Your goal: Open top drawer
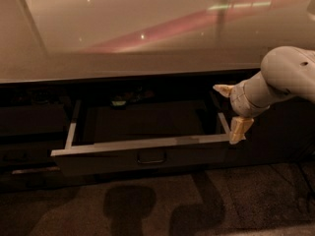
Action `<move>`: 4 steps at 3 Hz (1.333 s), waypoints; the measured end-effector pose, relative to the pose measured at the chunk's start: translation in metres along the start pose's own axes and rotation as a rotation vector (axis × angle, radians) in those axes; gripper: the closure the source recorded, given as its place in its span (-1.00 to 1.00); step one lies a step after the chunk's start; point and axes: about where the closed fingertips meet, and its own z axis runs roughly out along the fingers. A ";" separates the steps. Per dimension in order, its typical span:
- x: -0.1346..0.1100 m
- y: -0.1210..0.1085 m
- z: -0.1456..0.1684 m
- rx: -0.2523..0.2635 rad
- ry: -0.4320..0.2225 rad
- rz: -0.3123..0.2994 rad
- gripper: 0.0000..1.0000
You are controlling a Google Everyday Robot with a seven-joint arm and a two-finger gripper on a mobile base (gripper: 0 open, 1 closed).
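Note:
The top drawer is pulled out from under the counter, its pale top edge and side rails showing. A small loop handle sits at the middle of its dark front. Inside, the drawer is dark and I cannot make out any contents. My gripper hovers at the drawer's right front corner, open, with its tan fingers spread one above the other. The lower finger reaches down to the right end of the drawer's top edge. Nothing is held between the fingers.
A wide glossy countertop overhangs the drawers. Dark cabinet fronts flank the open drawer, with a lower drawer edge at the left. Brown floor lies in front, crossed by shadows. My white arm enters from the right.

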 end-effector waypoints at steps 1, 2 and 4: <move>0.000 0.000 0.000 0.000 0.000 0.000 -0.61; 0.000 0.000 0.000 0.000 0.000 0.000 -0.15; 0.000 0.000 0.000 0.000 0.000 0.000 0.79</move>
